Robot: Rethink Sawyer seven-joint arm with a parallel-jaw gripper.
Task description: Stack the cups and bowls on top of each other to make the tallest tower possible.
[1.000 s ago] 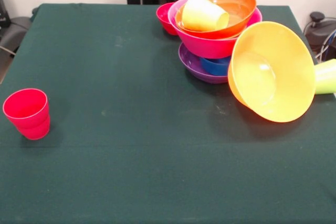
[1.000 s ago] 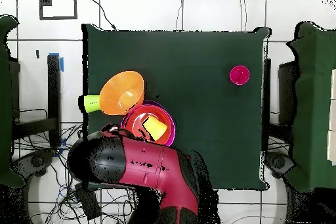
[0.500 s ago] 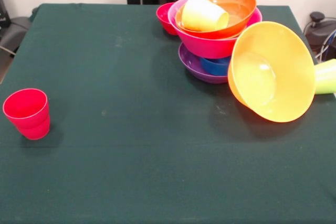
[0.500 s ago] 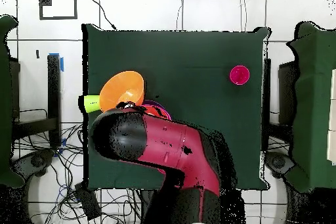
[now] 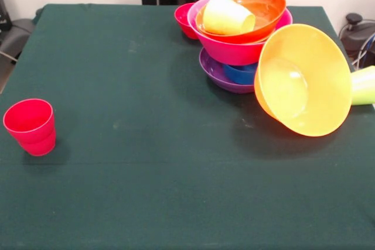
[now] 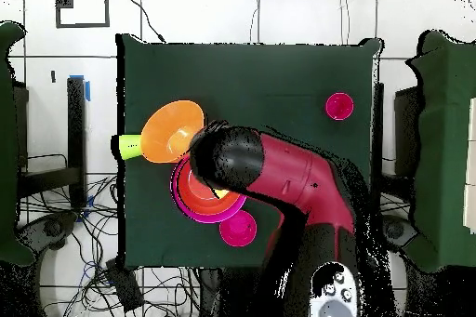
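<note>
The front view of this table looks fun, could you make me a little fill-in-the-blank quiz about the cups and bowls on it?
1. The yellow cup lies on its side inside the ____ bowl at the top of the tower.
2. The lowest bowl of the tower is ____.
3. The red cup stands upright and ____, far from the other pieces.
4. The light orange bowl is tipped on its ____, its opening facing the camera.

Missing words: red-orange; purple; alone; side
</note>
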